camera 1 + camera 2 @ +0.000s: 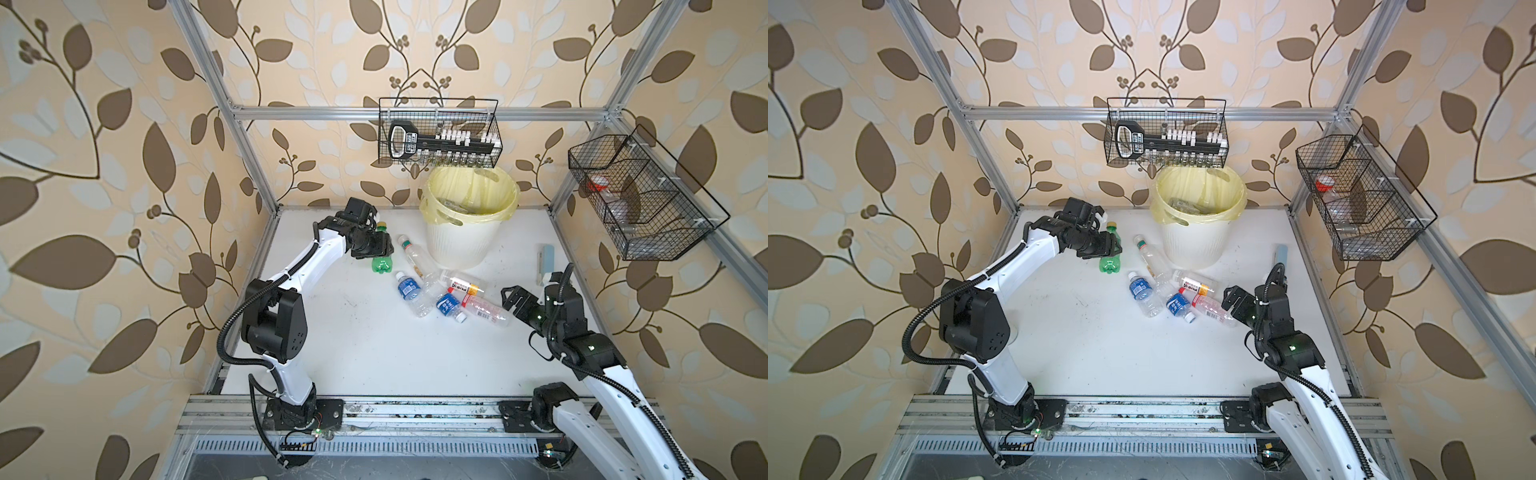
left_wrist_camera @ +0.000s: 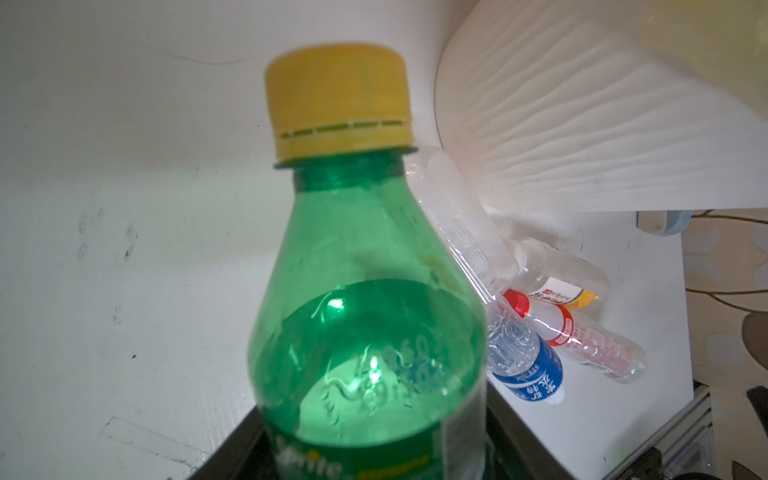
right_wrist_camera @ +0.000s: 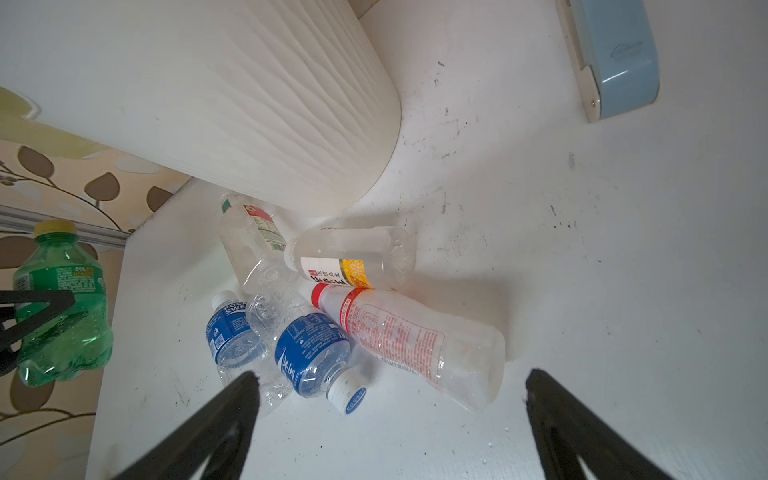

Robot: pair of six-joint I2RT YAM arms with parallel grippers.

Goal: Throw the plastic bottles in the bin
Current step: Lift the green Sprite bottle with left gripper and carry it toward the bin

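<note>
One Sprite bottle [image 2: 365, 332], two blue-labelled bottles [image 3: 224, 332], perhaps Pocari Sweat.

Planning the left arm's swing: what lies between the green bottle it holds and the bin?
In both top views, a clear bottle lies flat between the green bottle and the bin.
</note>
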